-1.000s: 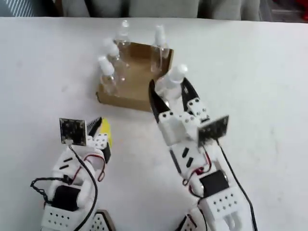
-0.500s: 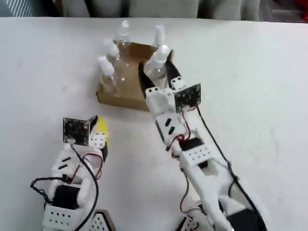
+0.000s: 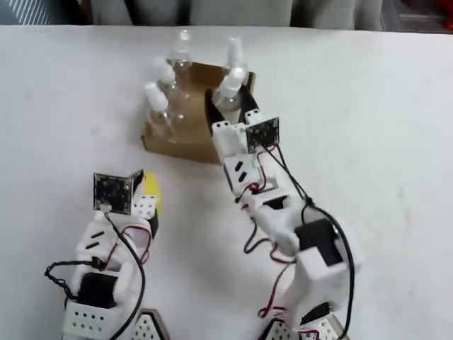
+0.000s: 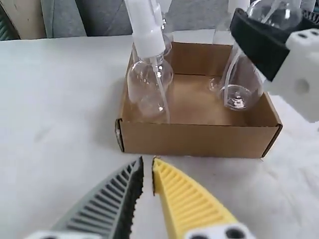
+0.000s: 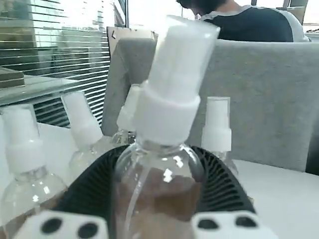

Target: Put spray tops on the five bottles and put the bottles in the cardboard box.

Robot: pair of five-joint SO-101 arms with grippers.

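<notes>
1. Last placement in hand: the right jaws grip the fifth spray-topped bottle (image 3: 231,83), low inside the cardboard box (image 3: 177,147) beside four other bottles (image 3: 157,106).
2. Left jaws closed, empty, before the box.
3. Next, probably: seat it, release, lift away.

The white right arm (image 3: 283,219) is stretched out from the near edge toward the far middle of the table, with red and black wires looped along it. The right gripper (image 3: 230,100) has its curved black fingers (image 3: 210,112) clamped on either side of an upright clear plastic bottle with a white spray top (image 3: 233,79). The white left arm (image 3: 102,269) sits folded at the near left. The left gripper (image 4: 147,168) points toward the far side, and its ribbed grey finger (image 4: 107,204) and ribbed yellow finger (image 4: 184,199) are drawn together with only a thin slit between them.
</notes>
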